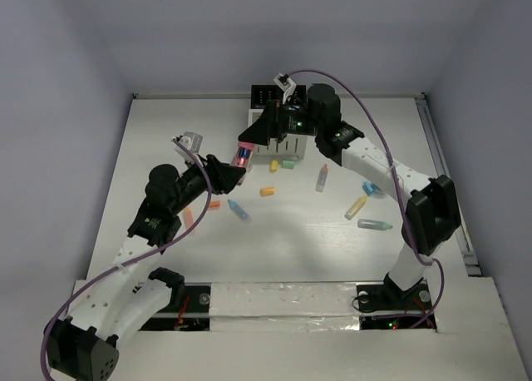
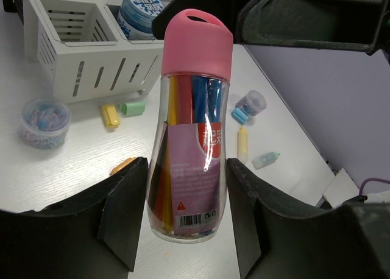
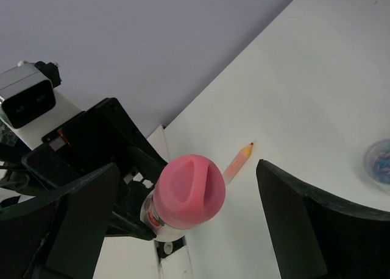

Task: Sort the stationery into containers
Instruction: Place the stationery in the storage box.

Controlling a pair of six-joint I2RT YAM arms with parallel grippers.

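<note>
Stationery lies scattered across your white surface, with short coloured stubs near the middle. Your left hand is clamped on a clear pen tube with a pink cap, held just in front of the organiser, where a blue-white roll sits in one white slatted compartment. Your right hand hangs wide open, its fingers straddling the cap without touching it.
</note>
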